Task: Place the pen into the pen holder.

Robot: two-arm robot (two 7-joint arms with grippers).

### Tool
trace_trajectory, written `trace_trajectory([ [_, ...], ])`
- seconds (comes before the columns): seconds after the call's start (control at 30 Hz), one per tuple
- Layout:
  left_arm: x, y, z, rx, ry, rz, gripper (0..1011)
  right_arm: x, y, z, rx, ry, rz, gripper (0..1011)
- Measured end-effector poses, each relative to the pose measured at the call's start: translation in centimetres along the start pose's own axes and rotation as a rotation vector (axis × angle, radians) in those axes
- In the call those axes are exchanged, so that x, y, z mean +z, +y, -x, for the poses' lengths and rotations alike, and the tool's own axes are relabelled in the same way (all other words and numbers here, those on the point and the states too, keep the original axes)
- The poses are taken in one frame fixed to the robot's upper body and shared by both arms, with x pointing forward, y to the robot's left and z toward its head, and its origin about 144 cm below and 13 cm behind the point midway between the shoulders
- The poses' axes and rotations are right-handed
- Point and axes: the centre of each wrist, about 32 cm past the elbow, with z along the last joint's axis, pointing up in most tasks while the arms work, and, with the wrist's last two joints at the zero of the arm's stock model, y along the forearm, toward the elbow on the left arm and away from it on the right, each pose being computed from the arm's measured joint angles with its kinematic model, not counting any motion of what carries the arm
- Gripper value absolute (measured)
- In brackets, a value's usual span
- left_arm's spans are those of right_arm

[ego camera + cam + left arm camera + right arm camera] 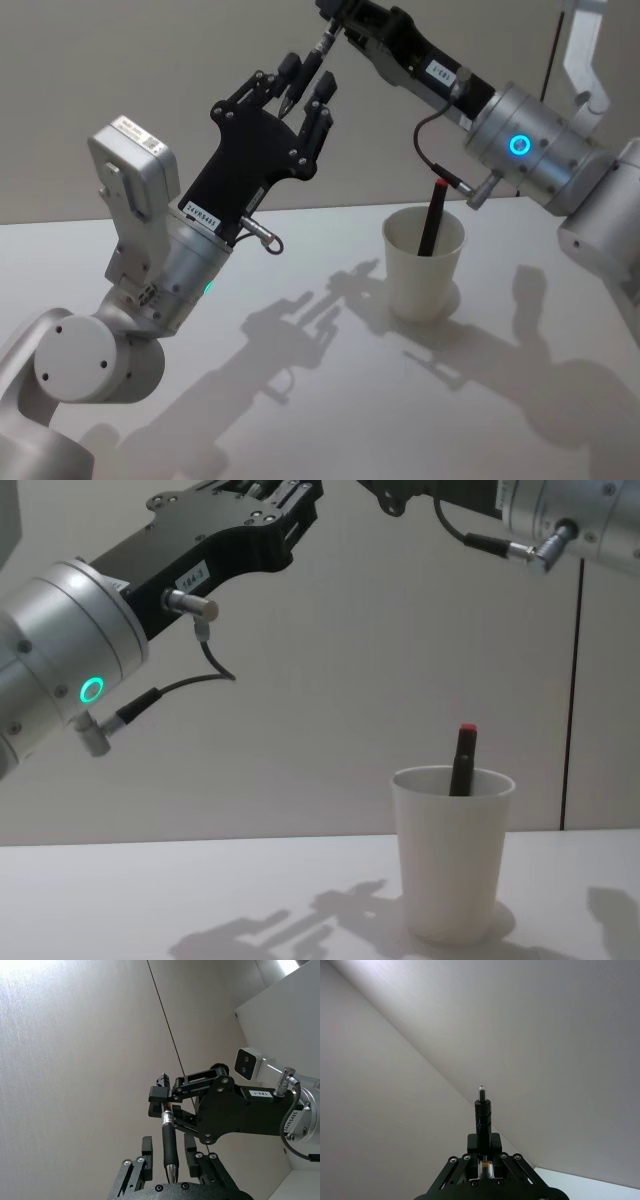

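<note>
A black pen (306, 72) with a silver band hangs high above the table between both grippers. My right gripper (331, 32) is shut on its upper end, and the pen (483, 1110) pokes out past its fingers. My left gripper (306, 82) is raised and open, its fingers (146, 1146) on either side of the pen (169, 1145) with gaps showing. The pen holder (424, 262), a white paper cup, stands on the table at the right, below the right arm. Another black pen with a red end (463, 760) leans inside the pen holder (452, 855).
The white table (330, 400) spreads around the cup, with the arms' shadows on it. A plain wall (330, 700) with a dark vertical seam rises behind. The left arm's elbow (85, 370) sits low at the near left.
</note>
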Motion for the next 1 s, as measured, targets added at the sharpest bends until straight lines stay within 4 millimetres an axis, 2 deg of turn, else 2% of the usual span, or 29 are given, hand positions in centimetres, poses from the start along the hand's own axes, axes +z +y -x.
trace_trajectory([
  [0.37, 0.0, 0.0, 0.0, 0.000, 0.000, 0.000, 687, 0.3, 0.0, 0.4, 0.009, -0.036, -0.015, 149],
  [0.47, 0.0, 0.0, 0.0, 0.000, 0.000, 0.001, 807, 0.7, -0.2, 0.8, 0.011, -0.079, -0.028, 149],
  [0.5, 0.0, 0.0, 0.0, 0.000, 0.000, 0.000, 807, 0.7, -0.2, 0.8, 0.011, -0.079, -0.028, 149],
  [0.67, 0.0, 0.0, 0.0, 0.000, 0.000, 0.001, 974, 1.4, -0.6, 1.4, 0.000, -0.161, -0.043, 149],
  [0.73, 0.0, 0.0, 0.0, 0.000, 0.000, 0.001, 1000, 1.8, -0.8, 1.6, -0.008, -0.201, -0.048, 149],
  [1.0, 0.0, 0.0, 0.0, -0.001, 0.000, 0.001, 1001, 2.7, -2.1, 2.0, -0.055, -0.339, -0.051, 149],
])
